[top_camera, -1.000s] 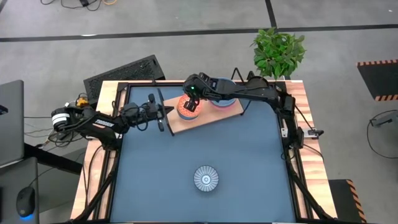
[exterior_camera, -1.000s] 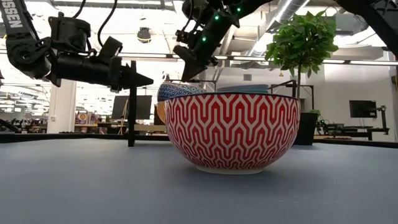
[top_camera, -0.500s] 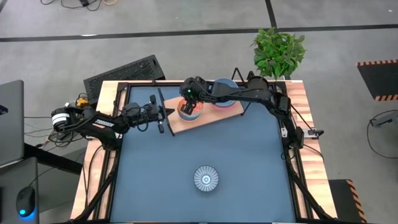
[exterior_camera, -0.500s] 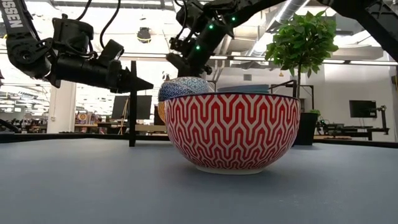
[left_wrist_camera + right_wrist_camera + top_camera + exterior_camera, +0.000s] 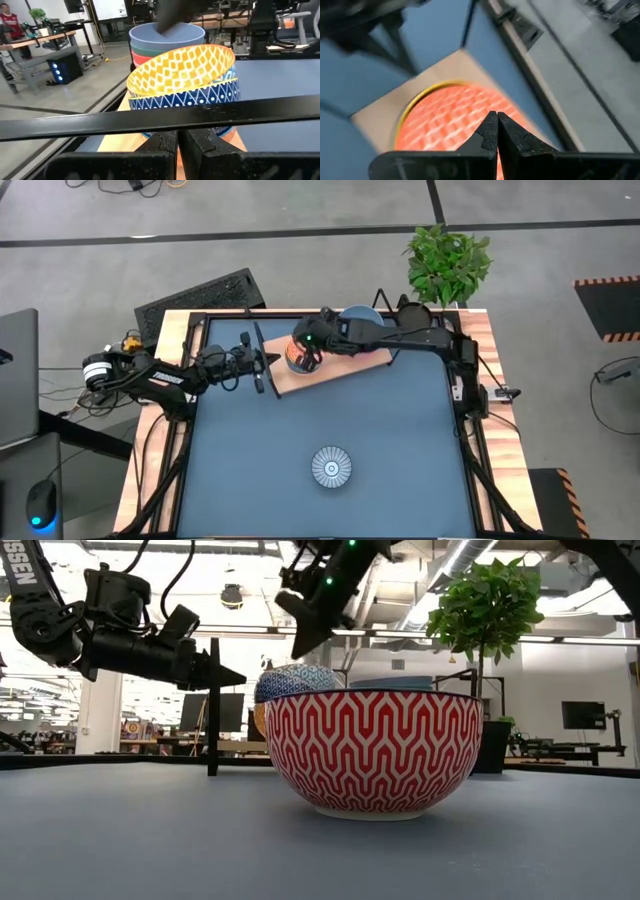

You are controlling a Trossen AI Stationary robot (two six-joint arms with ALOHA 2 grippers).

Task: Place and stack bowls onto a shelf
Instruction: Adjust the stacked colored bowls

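Note:
The shelf (image 5: 335, 373) lies at the far middle of the blue mat. On it an orange-patterned bowl (image 5: 180, 70) sits tilted inside a blue-patterned bowl (image 5: 192, 97). Behind them stands a stack topped by a grey-blue bowl (image 5: 167, 37). A red-and-white patterned bowl (image 5: 372, 752) rests alone on the mat near the front (image 5: 331, 467). My right gripper (image 5: 299, 650) hovers shut just above the tilted bowl (image 5: 445, 120), holding nothing. My left gripper (image 5: 238, 672) points level and shut, reaching across the black wire bar (image 5: 210, 114) at the shelf's left end. My left gripper lies level across the wire bar at the shelf's left end, coming from the table's left. The bar hides the fingertips in the left wrist view, so I cannot tell whether they touch it.
A potted plant (image 5: 447, 265) stands beyond the table's far right corner. A black frame (image 5: 200, 430) runs along the table's edges. Open mat (image 5: 400, 430) lies between the shelf and the lone bowl.
My right gripper has swung a little toward the table's left above the front stack, then back right and slightly up, staying shut. The orange-patterned bowl has tipped inside the blue-patterned one and now shows more of its rounded side toward the near edge.

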